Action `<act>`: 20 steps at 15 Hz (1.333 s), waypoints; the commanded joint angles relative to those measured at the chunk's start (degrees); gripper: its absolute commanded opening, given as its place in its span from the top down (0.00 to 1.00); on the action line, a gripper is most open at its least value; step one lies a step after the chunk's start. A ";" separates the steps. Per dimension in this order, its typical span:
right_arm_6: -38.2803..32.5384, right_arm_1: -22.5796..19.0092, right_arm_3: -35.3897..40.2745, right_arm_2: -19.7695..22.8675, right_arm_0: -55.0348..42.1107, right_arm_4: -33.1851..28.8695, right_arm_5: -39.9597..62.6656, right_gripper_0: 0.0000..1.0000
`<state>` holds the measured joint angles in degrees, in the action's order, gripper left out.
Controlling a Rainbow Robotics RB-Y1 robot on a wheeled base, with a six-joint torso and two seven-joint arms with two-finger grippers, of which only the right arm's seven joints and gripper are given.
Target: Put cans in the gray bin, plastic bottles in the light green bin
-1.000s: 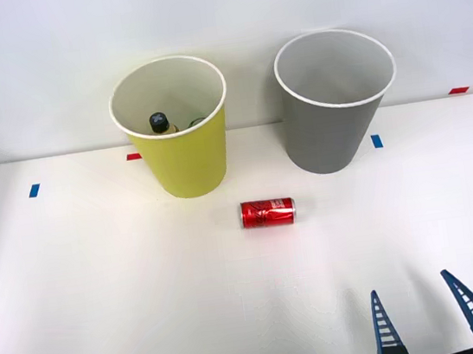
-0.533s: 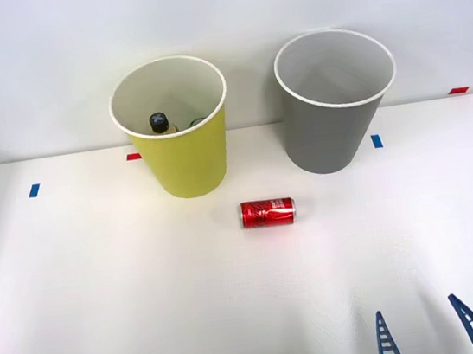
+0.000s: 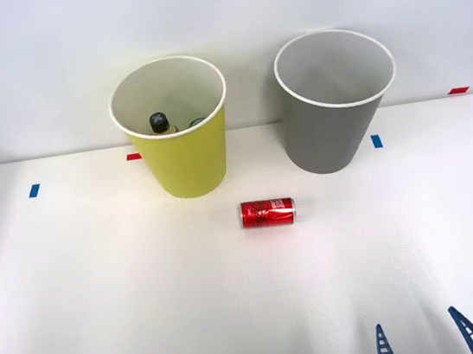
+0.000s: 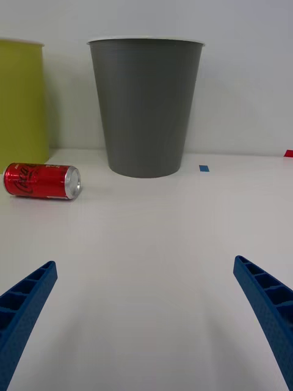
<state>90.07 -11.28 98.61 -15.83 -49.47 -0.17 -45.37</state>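
- Gripper of the right arm [image 3: 426, 340] hung low at the table's [image 3: 104, 299] near edge — fingers [image 4: 27, 299] spread wide, holding nothing, touching nothing.
- Red can [image 3: 268, 212] lay on its side mid-table, well apart from the gripper, just in front of the two bins.
- Step in hand, by my reading: holding still, not yet going for the can. The next move calls for reaching forward, straddling it, closing, then carrying it to the gray bin [image 3: 337, 98] near the far edge.
- Light green bin [image 3: 173, 128] already held a dark-capped bottle [image 3: 159, 123].
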 commanded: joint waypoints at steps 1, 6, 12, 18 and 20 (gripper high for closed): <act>0.02 -0.06 0.00 0.01 -0.01 0.00 0.02 0.00; 0.02 -0.06 0.00 0.01 -0.01 0.00 0.02 0.00; 0.02 -0.06 0.00 0.01 -0.01 0.00 0.02 0.00; 0.02 -0.06 0.00 0.01 -0.01 0.00 0.02 0.00; 0.02 -0.06 0.00 0.01 -0.01 0.00 0.02 0.00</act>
<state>90.08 -11.33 98.61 -15.82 -49.48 -0.18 -45.36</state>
